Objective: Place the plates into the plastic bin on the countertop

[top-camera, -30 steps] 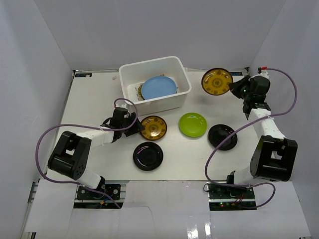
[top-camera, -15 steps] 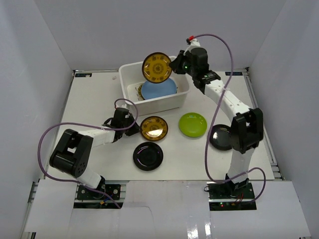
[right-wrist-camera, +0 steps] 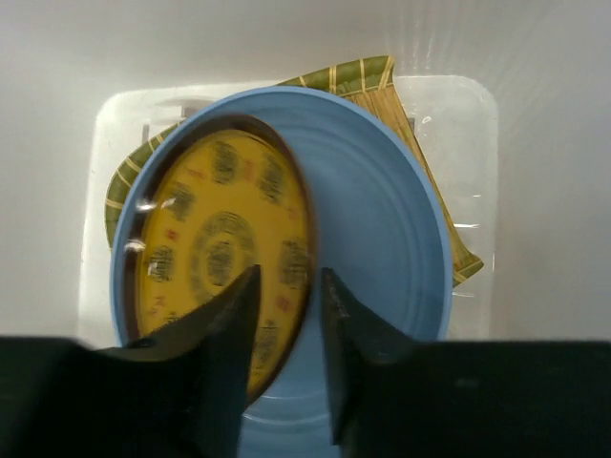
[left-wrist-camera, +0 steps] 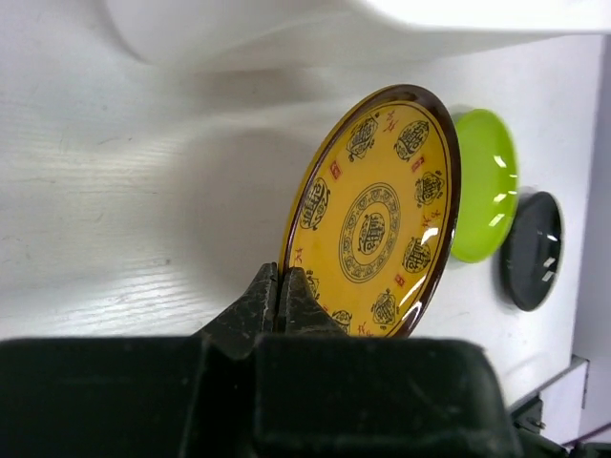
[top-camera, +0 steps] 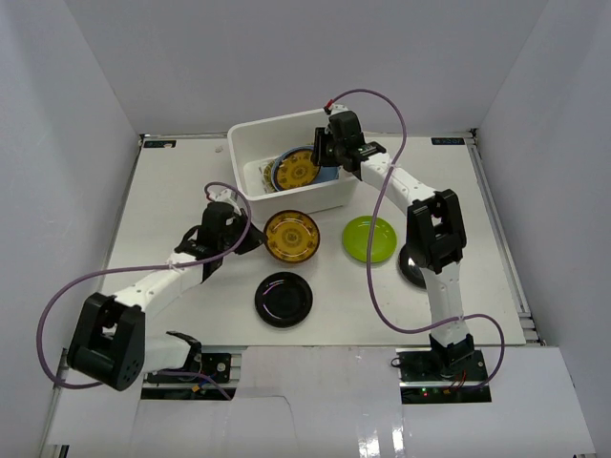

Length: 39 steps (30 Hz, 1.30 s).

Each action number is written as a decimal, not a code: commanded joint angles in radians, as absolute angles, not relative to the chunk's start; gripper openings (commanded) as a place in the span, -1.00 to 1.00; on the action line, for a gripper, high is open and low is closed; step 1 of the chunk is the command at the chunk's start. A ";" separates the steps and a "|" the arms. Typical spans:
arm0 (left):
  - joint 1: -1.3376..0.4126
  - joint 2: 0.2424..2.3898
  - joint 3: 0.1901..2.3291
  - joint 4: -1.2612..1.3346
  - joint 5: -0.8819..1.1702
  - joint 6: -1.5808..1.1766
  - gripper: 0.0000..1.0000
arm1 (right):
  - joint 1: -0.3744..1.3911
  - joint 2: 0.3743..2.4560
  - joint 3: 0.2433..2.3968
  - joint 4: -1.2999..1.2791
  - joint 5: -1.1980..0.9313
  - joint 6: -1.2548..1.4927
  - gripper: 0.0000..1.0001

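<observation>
In the top view the white plastic bin [top-camera: 349,179] stands at the back of the countertop [top-camera: 177,186]. My right gripper [top-camera: 321,158] hangs over it, open. A gold-patterned plate [right-wrist-camera: 215,253] lies tilted and blurred on the light blue plate [right-wrist-camera: 387,239], its rim loose between the right gripper's [right-wrist-camera: 289,286] spread fingers. Woven straw-yellow plates [right-wrist-camera: 377,76] lie under the blue one. My left gripper [left-wrist-camera: 284,286] is shut on the rim of a second gold-patterned plate [left-wrist-camera: 377,215], held tilted above the countertop in front of the bin [left-wrist-camera: 334,29].
A lime green plate [top-camera: 369,239] and a glossy black plate [top-camera: 284,299] lie on the countertop. Another black plate [top-camera: 417,270] sits partly behind the right arm. Pale grey walls enclose the countertop on three sides.
My right arm swung from the far right to the bin with a gold-patterned plate and opened its jaws there. My left gripper shut on the other gold-patterned plate and tilted it up.
</observation>
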State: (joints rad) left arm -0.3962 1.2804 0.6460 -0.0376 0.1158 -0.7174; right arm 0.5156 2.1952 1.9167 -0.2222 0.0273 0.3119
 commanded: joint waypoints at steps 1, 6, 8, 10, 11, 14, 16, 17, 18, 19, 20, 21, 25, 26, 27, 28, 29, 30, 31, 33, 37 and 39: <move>-0.399 1.171 0.699 -0.089 0.166 -0.703 -1.00 | 0.520 2.169 1.985 -0.198 0.038 0.287 -0.11; -0.403 1.082 0.750 -0.147 0.287 -0.700 -1.00 | 0.522 2.135 2.016 -0.209 0.025 0.287 0.44; -0.405 1.046 0.797 -0.185 0.292 -0.693 -1.00 | 0.517 2.109 2.031 -0.213 0.017 0.279 0.54; -0.405 1.040 0.875 -0.248 0.264 -0.690 -1.00 | 0.509 2.059 2.031 -0.212 0.011 0.276 0.54; -0.405 1.045 0.908 -0.261 0.243 -0.686 -1.00 | 0.493 2.010 2.013 -0.210 0.009 0.281 0.54; -0.403 1.109 1.045 -0.291 0.192 -0.670 -1.00 | 0.427 1.903 1.939 -0.199 -0.056 0.314 0.50; -0.403 1.190 1.116 -0.293 0.166 -0.658 -1.00 | 0.352 1.840 1.881 -0.199 -0.087 0.328 0.44; -0.400 1.225 1.194 -0.298 0.155 -0.654 -1.00 | 0.324 1.766 1.840 -0.196 -0.113 0.333 0.41; -0.397 1.262 1.233 -0.301 0.143 -0.650 -1.00 | 0.296 1.725 1.737 -0.187 -0.126 0.336 0.27; -0.391 1.340 1.271 -0.299 0.135 -0.643 -1.00 | 0.249 1.639 1.674 -0.158 -0.141 0.342 0.14; -0.388 1.380 1.310 -0.299 0.123 -0.637 -1.00 | 0.229 1.597 1.607 -0.138 -0.144 0.347 0.02; -0.382 1.423 1.391 -0.304 0.095 -0.631 -1.00 | 0.213 1.553 1.538 -0.115 -0.147 0.350 -0.25; -0.361 1.693 1.606 -0.359 0.048 -0.595 -1.00 | 0.167 1.388 1.200 -0.041 -0.149 0.342 -0.41; -0.356 1.735 1.644 -0.382 0.051 -0.591 -1.00 | 0.166 1.347 1.168 -0.037 -0.146 0.339 -0.41; -0.351 1.773 1.716 -0.391 0.049 -0.586 -1.00 | 0.164 1.326 1.139 -0.038 -0.146 0.337 -0.39; -0.350 1.807 1.748 -0.402 0.041 -0.583 -1.00 | 0.163 1.310 1.088 -0.035 -0.156 0.337 -0.37; -0.347 1.872 1.781 -0.425 0.035 -0.575 -1.00 | 0.163 1.275 1.063 -0.032 -0.156 0.337 -0.36; -0.341 1.900 1.840 -0.434 0.029 -0.572 -1.00 | 0.163 1.257 1.042 -0.025 -0.156 0.339 -0.33; -0.339 1.952 1.867 -0.439 0.023 -0.569 -1.00 | 0.163 1.224 1.002 -0.018 -0.155 0.342 -0.32; -0.331 2.011 1.919 -0.472 0.026 -0.566 -1.00 | 0.163 1.201 0.977 -0.026 -0.143 0.341 -0.27; -0.331 2.106 2.013 -0.515 0.032 -0.548 -1.00 | 0.155 1.155 0.934 -0.060 -0.107 0.330 -0.16; -0.331 2.128 2.008 -0.517 0.035 -0.540 -0.94 | 0.155 1.137 0.896 -0.061 -0.104 0.337 -0.12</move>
